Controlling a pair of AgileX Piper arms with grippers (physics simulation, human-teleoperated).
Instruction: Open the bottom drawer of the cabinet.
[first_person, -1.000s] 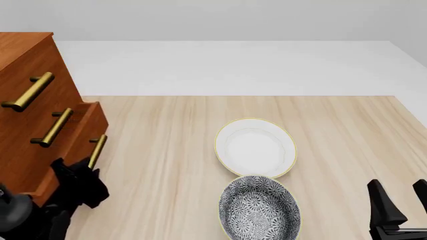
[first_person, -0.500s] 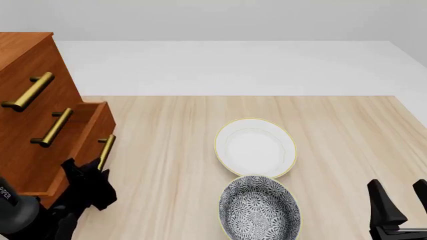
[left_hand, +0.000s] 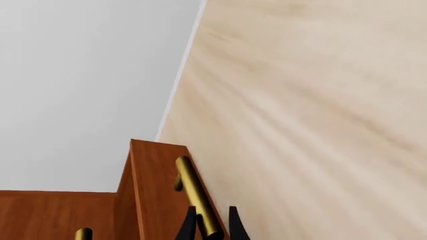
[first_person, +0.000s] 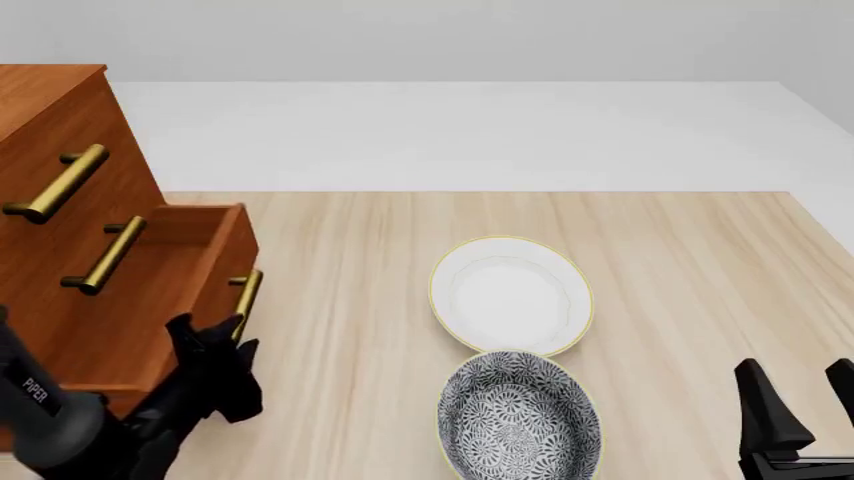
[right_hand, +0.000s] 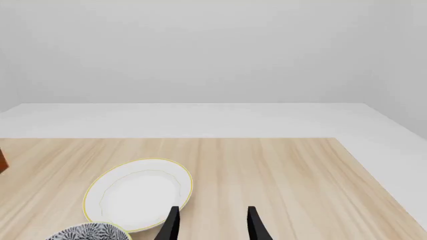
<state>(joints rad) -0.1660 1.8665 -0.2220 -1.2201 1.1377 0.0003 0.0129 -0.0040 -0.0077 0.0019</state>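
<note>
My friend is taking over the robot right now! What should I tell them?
Left pincer: shut on the brass handle of the bottom drawer.
Right pincer: open, holding nothing, near the white plate and patterned bowl.
Cabinet: at the table's left edge.
Done: the drawer is already partly out.
Left: pull it a bit further if needed, then let go.

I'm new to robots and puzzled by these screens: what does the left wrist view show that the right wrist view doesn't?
Only the left wrist view shows the cabinet up close, with the left pincer closed around the brass handle of the bottom drawer. Only the right wrist view shows the white plate, the patterned bowl and the open right pincer. Both show the wooden table.
</note>
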